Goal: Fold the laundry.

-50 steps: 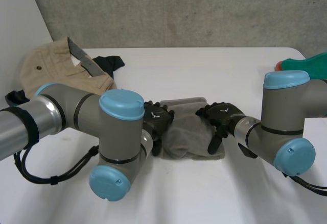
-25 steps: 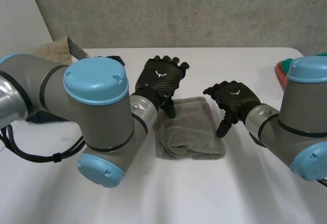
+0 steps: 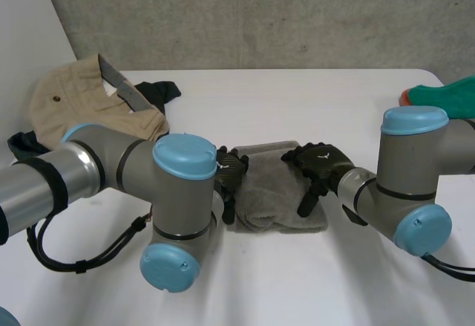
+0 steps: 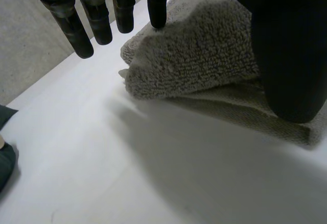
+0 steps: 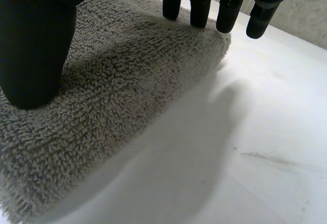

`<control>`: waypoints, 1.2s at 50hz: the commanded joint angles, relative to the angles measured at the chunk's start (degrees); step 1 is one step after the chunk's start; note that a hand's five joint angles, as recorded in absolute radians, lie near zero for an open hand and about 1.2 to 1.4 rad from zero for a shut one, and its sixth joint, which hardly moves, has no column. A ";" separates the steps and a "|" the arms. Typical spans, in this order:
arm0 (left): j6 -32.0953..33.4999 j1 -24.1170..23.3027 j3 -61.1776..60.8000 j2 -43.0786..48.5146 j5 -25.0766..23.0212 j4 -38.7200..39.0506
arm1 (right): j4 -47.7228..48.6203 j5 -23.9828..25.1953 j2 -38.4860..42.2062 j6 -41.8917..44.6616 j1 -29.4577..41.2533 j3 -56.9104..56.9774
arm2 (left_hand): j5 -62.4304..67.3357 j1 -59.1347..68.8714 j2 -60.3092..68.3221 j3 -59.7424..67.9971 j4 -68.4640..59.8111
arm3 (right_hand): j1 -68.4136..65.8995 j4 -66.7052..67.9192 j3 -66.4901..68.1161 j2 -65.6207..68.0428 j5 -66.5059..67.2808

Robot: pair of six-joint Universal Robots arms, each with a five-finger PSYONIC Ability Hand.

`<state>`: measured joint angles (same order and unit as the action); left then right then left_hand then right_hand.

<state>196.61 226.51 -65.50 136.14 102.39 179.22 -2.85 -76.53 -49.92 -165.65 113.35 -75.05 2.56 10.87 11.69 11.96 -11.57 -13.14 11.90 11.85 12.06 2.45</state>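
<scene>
Both hands have stayed down since half a second ago, when they were already at the towel [image 3: 271, 192]. Folded and grey, it lies near the middle of the surface [image 3: 297, 103], toward the near side. At its left edge sits the left hand [image 3: 232, 171], released: its fingers [image 4: 156, 2] are straight, one tip touching the upper fold, the thumb resting on the lower layer. On the right part is the right hand [image 3: 320, 164], also released, thumb [image 5: 36, 45] pressed into the pile and fingertips [image 5: 200, 9] at the far edge. By the surface's right edge a green cloth [image 3: 445, 92] lies over an orange rim [image 3: 405, 96]. A tan garment [image 3: 82, 103] and a black garment [image 3: 159, 90] sit at the far left. Bare surface stretches beyond the towel and in front of it.
</scene>
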 commanded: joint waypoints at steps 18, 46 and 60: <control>-1.23 3.67 -4.37 -15.02 -9.74 0.69 | 8.55 -3.89 -18.81 5.85 0.29 -18.45 | -1.33 0.36 -0.46 -0.73 0.34 | 3.14 -1.90 -1.85 -2.06 -2.45; -7.12 5.08 -7.01 -16.26 -16.17 0.69 | 32.29 -3.98 -4.84 11.75 6.09 -22.86 | -0.83 0.86 0.04 -0.23 -0.16 | -1.81 3.05 3.10 2.89 2.50; -7.12 5.17 -7.01 -16.78 -16.17 0.69 | 32.38 -3.36 -1.32 11.84 5.83 -16.62 | -0.66 1.03 0.21 -0.06 -0.33 | -47.55 48.79 48.84 48.64 48.25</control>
<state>189.50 231.59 -72.52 119.63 86.21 179.91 29.38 -79.88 -51.23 -153.63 119.43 -93.40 2.55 10.69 11.59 11.95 -11.45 -39.68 42.02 42.16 42.52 6.94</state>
